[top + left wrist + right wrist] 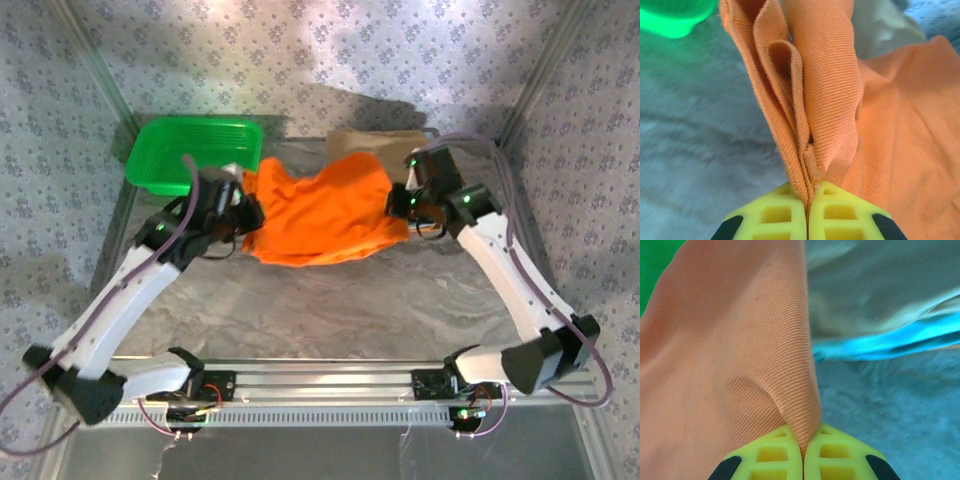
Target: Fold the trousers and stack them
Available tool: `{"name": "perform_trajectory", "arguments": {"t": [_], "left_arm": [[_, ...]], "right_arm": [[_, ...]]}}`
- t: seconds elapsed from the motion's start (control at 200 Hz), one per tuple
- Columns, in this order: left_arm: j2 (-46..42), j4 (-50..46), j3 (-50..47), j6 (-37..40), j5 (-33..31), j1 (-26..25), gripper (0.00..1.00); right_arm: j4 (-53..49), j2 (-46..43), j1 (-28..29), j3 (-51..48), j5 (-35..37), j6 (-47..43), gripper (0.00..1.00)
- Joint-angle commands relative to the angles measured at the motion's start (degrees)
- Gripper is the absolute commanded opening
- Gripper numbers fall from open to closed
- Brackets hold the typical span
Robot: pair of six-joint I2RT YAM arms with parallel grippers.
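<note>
Progress: Near the end. The trousers [325, 210] are gathered and slung between both arms. They are already folded in layers, and the stacking looks still to come.

Left gripper [807, 192]: Jaws pressed shut on one end of the trousers. Several layers of cloth are pinched between its yellow fingers [775, 212], and pleats run straight ahead from the jaws.

Right gripper [802, 440]: Jaws closed tight on a single ridge of fabric at the opposite end. The cloth fans out ahead and to the left of the jaws.

Where the trousers are: Stretched from one set of jaws to the other, sagging in the middle above the table [350, 300]. Whether the lowest edge rests on the surface cannot be told.

How they look: Bright orange, plain, with a fine ribbed weave. The fabric is soft and bunches into thick folds at the left jaws, with a broad creased sheet between the two grips.

Nearby: A green basket [195, 150] sits beyond and left of the left jaws. A tan folded garment [375, 140] lies just beyond the right jaws, partly covered by orange cloth. A light blue garment [880, 342] shows ahead and right of the right jaws.

Still to do: Carry the folded trousers to the pile at the right, then set the bundle on top and let go.
</note>
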Motion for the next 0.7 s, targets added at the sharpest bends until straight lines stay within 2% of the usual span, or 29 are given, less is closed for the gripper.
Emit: {"name": "perform_trajectory", "arguments": {"t": [0.0,0.12,0.235,0.44,0.6,0.695], "left_arm": [[7.8,10.2,7.0,5.7,-2.3,-1.5,0.0],[17.6,14.6,14.8,9.4,-3.6,-2.4,0.0],[26.3,17.9,21.3,12.7,-6.0,-3.2,0.0],[38.3,18.9,33.1,13.7,-7.7,-3.8,0.0],[44.5,18.8,37.7,11.7,-8.5,-4.0,0.0],[47.2,18.9,37.1,7.8,-7.1,-4.1,0.0]], "right_arm": [[2.5,4.3,-7.8,5.7,0.8,-3.1,0.0],[6.1,9.6,-16.4,10.2,-1.7,-3.5,0.0],[7.1,16.2,-21.7,15.7,-4.3,-3.8,0.0],[6.7,25.1,-27.0,23.9,-5.2,-6.1,0.0],[6.9,32.9,-29.9,28.6,-7.6,-6.8,0.0],[5.8,38.3,-30.9,32.6,-8.1,-7.3,0.0]]}}
